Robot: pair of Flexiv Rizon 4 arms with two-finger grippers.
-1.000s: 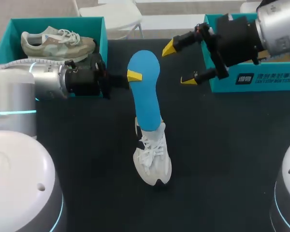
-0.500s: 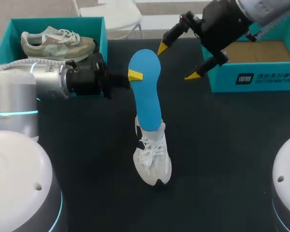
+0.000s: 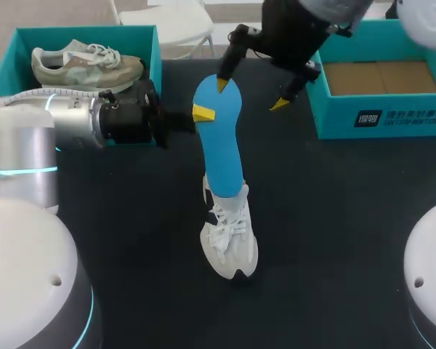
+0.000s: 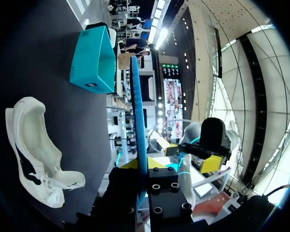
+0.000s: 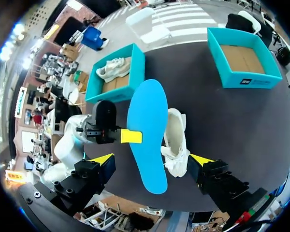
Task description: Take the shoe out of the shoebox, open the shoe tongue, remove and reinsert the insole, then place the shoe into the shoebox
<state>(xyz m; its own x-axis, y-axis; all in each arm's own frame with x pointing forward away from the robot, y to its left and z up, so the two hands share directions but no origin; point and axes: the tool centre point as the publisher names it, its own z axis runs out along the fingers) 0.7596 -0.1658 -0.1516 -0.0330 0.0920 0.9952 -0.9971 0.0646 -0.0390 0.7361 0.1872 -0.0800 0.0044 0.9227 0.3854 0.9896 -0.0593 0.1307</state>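
Note:
My left gripper (image 3: 198, 114) is shut on a blue insole (image 3: 221, 149) and holds it in the air, edge-on in its own wrist view (image 4: 138, 101). The insole's lower end hangs over the heel of a white shoe (image 3: 230, 243) that rests on the black table. Whether the end is inside the shoe I cannot tell. My right gripper (image 3: 251, 94) hovers open above the insole's far end, one fingertip (image 3: 221, 83) close to it. In the right wrist view the insole (image 5: 147, 125) and the shoe (image 5: 176, 140) lie beyond the right gripper (image 5: 151, 160).
A teal shoebox (image 3: 157, 51) at the back left holds a second, grey-green shoe (image 3: 87, 62). An empty teal shoebox (image 3: 392, 120) stands at the back right. The bare black table (image 3: 334, 218) spreads around the white shoe.
My right arm has swung left from beside the right shoebox to above the insole's far end, still open. The left gripper, insole and shoe have not moved.

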